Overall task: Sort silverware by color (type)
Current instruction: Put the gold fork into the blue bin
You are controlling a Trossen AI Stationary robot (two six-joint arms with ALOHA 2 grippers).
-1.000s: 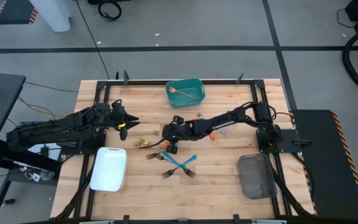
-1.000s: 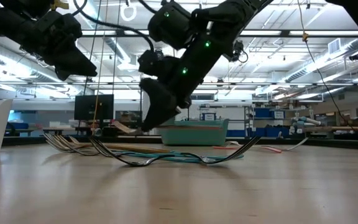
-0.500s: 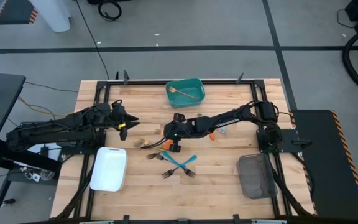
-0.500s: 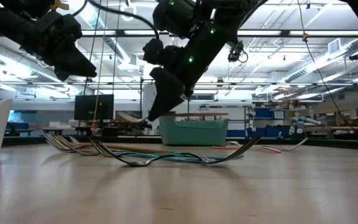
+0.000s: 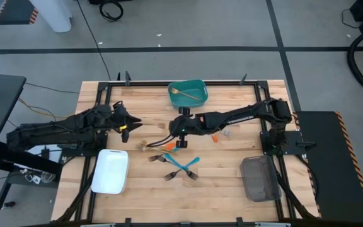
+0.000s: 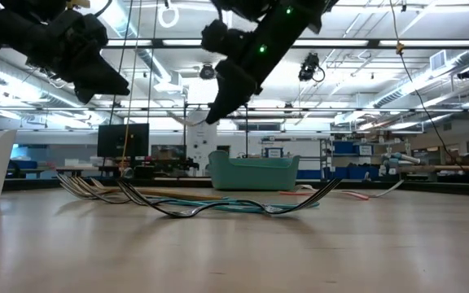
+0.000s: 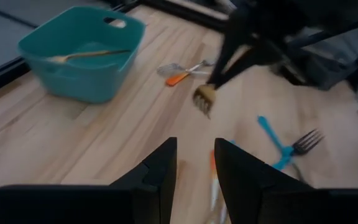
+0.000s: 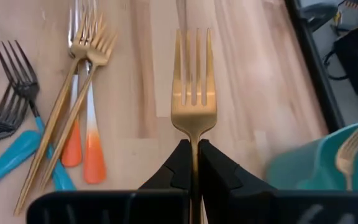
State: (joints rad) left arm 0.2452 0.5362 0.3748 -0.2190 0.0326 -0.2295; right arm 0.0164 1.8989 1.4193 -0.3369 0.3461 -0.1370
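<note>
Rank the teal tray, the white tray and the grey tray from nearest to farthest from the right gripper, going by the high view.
From the right gripper, shut on a gold fork over the table's middle:
1. Teal tray, at the far edge, a gold piece inside.
2. White tray, near-left side.
3. Grey tray, near-right side.
The white tray is clearly nearer than the grey one.

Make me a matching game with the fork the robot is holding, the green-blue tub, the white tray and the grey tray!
Things:
1. gold fork
2. teal tub
3. white tray
4. grey tray

Where or how:
A. on the table's near edge, left arm's side
B. pinched in the right gripper, lifted off the table
C. at the table's far edge, a gold piece inside
D. on the table's near edge, right arm's side

Pairs: 1-B, 2-C, 3-A, 4-D
</note>
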